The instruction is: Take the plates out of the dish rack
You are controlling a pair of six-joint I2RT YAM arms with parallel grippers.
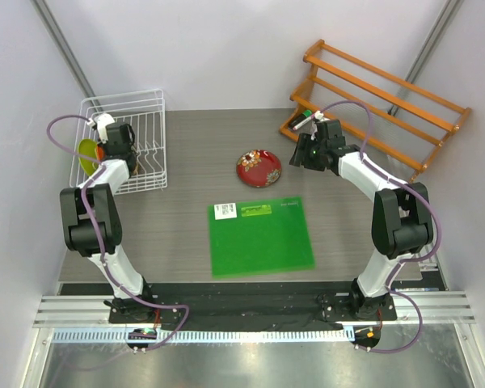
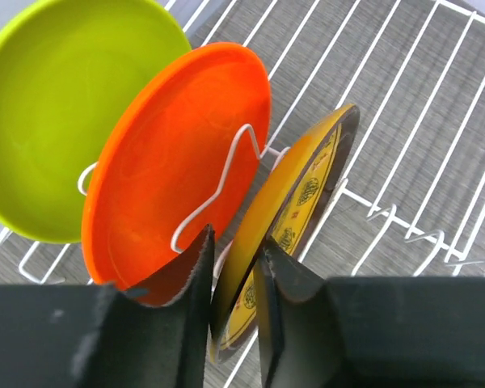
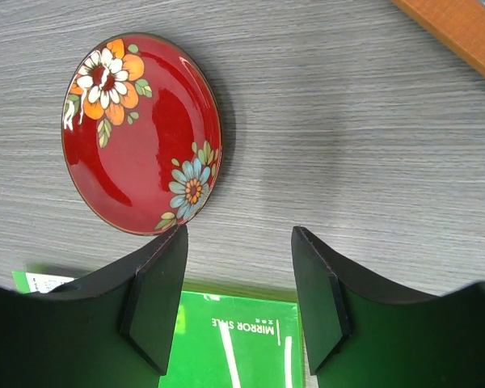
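Note:
The white wire dish rack [image 1: 145,105] stands at the far left. In it stand the lime green plate [image 2: 61,105], the orange plate [image 2: 170,153] and the brown-yellow patterned plate [image 2: 303,190], all on edge between prongs. My left gripper [image 1: 115,158] reaches into the rack, and in the left wrist view the left gripper [image 2: 234,242] is shut on the near rim of the brown-yellow plate. The dark red floral plate [image 1: 259,168] lies flat on the table and shows in the right wrist view [image 3: 141,133]. My right gripper [image 3: 238,234] is open and empty, hovering just right of that plate.
A flat green square mat [image 1: 260,236] lies on the table's middle, its edge under the right gripper [image 3: 242,339]. An orange wooden slatted shelf [image 1: 380,101] stands at the back right with a marker [image 1: 303,120] on it. Grey walls close both sides.

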